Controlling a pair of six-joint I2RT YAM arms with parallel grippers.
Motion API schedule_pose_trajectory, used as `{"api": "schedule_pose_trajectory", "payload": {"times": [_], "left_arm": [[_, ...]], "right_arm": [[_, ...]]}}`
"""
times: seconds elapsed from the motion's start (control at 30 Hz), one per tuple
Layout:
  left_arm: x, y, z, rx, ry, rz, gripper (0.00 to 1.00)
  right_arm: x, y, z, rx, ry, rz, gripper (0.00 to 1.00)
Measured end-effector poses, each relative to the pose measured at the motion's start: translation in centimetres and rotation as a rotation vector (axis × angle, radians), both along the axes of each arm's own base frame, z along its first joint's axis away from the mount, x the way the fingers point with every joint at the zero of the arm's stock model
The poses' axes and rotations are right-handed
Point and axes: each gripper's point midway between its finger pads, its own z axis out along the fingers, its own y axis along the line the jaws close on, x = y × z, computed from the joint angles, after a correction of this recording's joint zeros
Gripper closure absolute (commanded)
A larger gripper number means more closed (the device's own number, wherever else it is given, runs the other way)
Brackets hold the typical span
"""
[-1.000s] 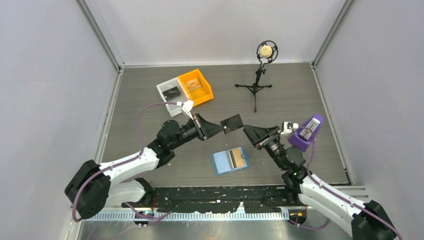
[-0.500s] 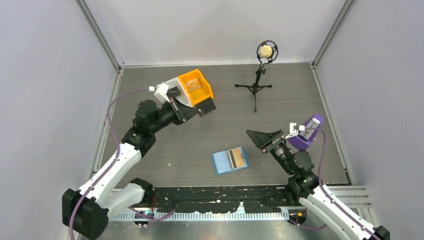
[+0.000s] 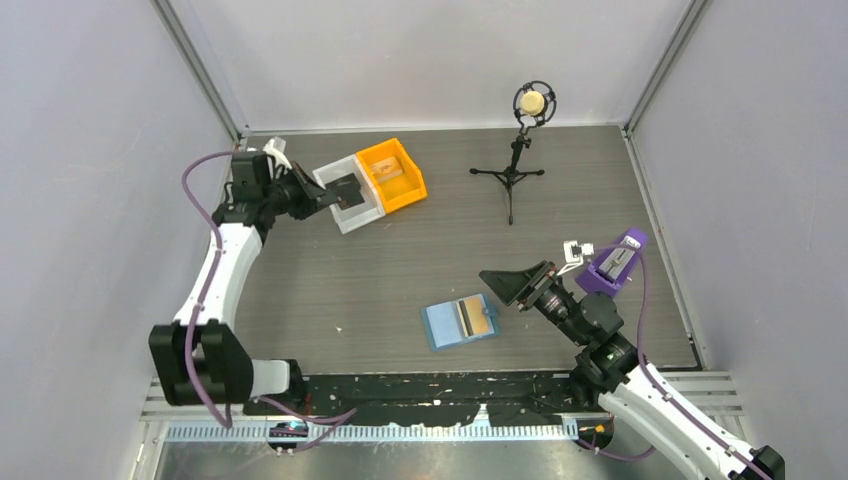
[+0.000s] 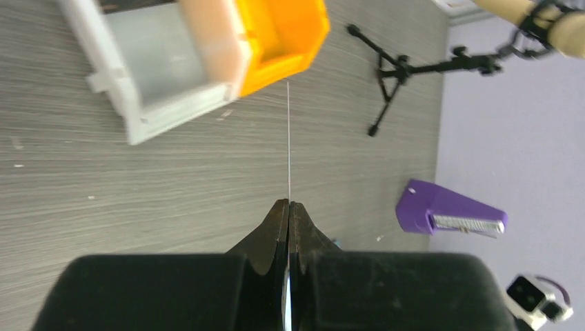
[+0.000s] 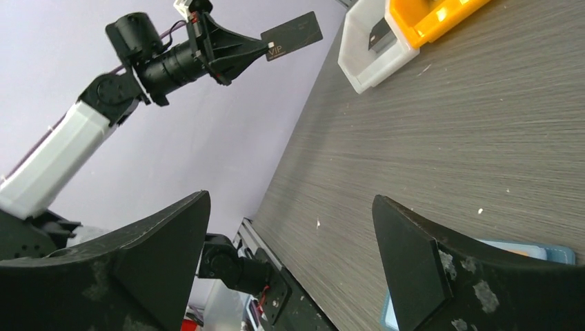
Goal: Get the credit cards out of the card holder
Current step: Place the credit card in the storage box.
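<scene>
The light-blue card holder (image 3: 459, 322) lies open on the table, with a tan card (image 3: 481, 318) and a dark strip in it. My left gripper (image 3: 326, 193) is shut on a black card (image 3: 346, 189) and holds it in the air over the white bin (image 3: 352, 219). In the left wrist view the card (image 4: 288, 138) shows edge-on as a thin line from my shut left gripper (image 4: 288, 207). The right wrist view shows the black card (image 5: 292, 35) marked VIP. My right gripper (image 3: 512, 282) is open and empty, just right of the holder (image 5: 556, 254).
An orange bin (image 3: 392, 173) with a tan item adjoins the white bin, which has something dark inside. A purple wedge stand (image 3: 612, 264) sits beside my right arm. A microphone on a tripod (image 3: 516, 168) stands at the back.
My left arm has swung from the table's middle to the back left, carrying the black card to above the white bin. My right gripper has drawn back slightly and stays open.
</scene>
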Motion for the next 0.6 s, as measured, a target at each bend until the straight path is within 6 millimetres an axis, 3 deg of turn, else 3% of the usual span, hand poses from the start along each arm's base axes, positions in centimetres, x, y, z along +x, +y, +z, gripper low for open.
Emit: {"api": "schedule_pose_trajectory", "payload": {"times": [0.13, 0.23, 0.43, 0.6], "left_arm": [[2.0, 2.5, -2.7, 0.024, 0.111, 0.043, 1.0], [4.1, 3.6, -3.5, 0.042, 0.156, 0.047, 1.0], [8.5, 4.8, -4.1, 0.066, 0.189, 0.038, 1.0], [11.3, 5.3, -5.9, 0.058, 0.242, 0.039, 1.0]], "right_arm": [[0.1, 0.2, -0.9, -0.041, 0.01, 0.009, 0.05], [0.2, 0.3, -1.6, -0.074, 0.022, 0.009, 0.05], [0.4, 0.2, -2.1, -0.101, 0.025, 0.002, 0.05], [1.0, 0.1, -2.6, -0.136, 0.039, -0.021, 0.05]]}}
